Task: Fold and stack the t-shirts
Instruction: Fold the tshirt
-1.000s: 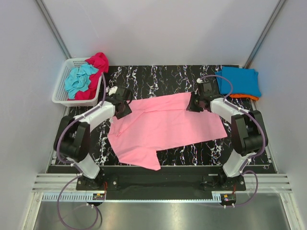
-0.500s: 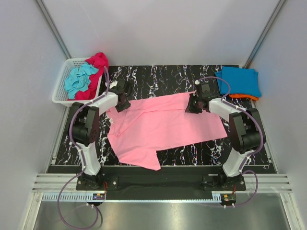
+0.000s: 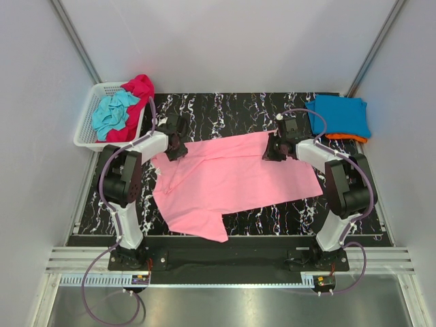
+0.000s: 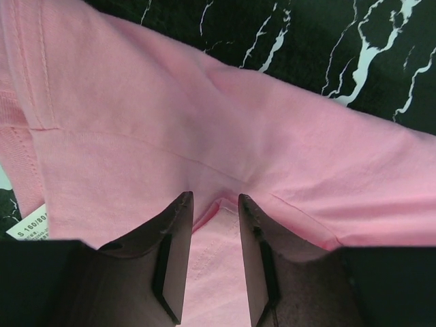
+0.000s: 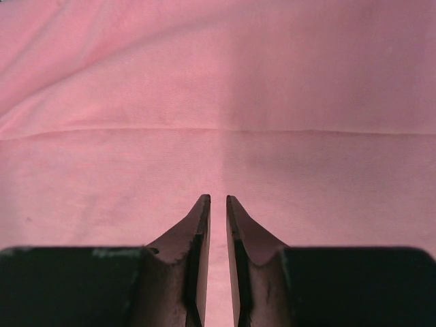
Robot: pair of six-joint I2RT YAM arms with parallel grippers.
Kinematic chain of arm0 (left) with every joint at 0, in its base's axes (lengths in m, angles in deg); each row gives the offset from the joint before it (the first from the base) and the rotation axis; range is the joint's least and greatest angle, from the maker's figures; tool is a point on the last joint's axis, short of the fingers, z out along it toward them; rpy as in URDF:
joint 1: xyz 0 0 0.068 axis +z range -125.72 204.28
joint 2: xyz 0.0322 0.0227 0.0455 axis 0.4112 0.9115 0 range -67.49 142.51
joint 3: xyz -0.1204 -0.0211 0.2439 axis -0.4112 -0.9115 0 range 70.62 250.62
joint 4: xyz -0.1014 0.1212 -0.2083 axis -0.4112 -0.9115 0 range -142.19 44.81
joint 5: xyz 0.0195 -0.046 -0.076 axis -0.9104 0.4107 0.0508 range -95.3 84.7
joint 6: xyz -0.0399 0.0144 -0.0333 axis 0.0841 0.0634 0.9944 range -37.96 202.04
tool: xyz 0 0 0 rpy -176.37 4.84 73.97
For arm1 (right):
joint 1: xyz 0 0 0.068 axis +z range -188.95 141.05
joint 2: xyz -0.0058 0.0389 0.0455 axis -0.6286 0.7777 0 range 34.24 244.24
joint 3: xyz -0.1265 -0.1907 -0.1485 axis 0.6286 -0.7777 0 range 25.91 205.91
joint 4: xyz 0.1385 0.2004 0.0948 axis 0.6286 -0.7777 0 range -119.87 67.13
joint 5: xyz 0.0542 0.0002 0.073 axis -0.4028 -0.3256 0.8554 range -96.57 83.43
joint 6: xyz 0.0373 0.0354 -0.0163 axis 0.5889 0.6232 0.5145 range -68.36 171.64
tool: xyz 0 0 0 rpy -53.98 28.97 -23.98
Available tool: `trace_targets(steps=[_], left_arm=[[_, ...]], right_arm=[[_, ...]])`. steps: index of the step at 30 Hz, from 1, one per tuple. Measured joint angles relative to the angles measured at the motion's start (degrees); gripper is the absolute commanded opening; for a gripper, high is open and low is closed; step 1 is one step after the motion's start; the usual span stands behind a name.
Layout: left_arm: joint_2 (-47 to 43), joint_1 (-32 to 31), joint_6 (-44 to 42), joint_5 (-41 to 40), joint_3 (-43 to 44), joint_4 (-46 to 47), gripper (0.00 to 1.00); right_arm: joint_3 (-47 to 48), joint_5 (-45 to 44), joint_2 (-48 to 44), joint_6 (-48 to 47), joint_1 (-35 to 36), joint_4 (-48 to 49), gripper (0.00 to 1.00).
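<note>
The pink t-shirt (image 3: 231, 180) lies spread on the marbled table (image 3: 225, 109); the left gripper (image 4: 214, 201) is at its far left corner, jaws part open around a small ridge of the cloth. The right gripper (image 5: 218, 199) is at the far right corner, jaws nearly together over flat cloth; whether they grip it I cannot tell

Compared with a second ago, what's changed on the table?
The left hand came down a little at the far left corner of the pink t-shirt, where its jaws are part open around a ridge of cloth. The right hand barely shifted and is nearly closed over the shirt near its far edge. The shirt, the basket and the folded blue t-shirt stayed put.
</note>
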Motion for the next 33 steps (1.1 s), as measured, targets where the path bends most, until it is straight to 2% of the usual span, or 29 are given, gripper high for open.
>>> trace_targets(steps=[2,5,8,13,24,33], left_arm=[[0.0,0.0,0.0,0.42,-0.48,-0.07,0.36],[0.0,0.0,0.0,0.9,-1.27,0.0,0.29],[0.0,0.0,0.09,1.49,-1.7,0.0,0.13],[-0.22,-0.02,0.04,2.1,-1.79,0.13,0.0],[-6.6,-1.31,-0.33,2.34,-4.17,-1.29,0.0],[-14.56,-6.38,-0.31,2.71,-8.61,-1.79,0.0]], right_arm=[[0.0,-0.02,0.0,0.07,0.17,0.0,0.21],[0.0,-0.02,0.0,0.24,0.33,0.0,0.21],[0.0,-0.13,0.0,0.42,0.46,0.0,0.21],[0.0,-0.17,0.0,0.59,0.68,-0.02,0.2],[0.0,-1.09,-0.28,1.03,2.23,-0.35,0.19],[0.0,-7.74,-4.81,2.64,2.93,-3.19,0.19]])
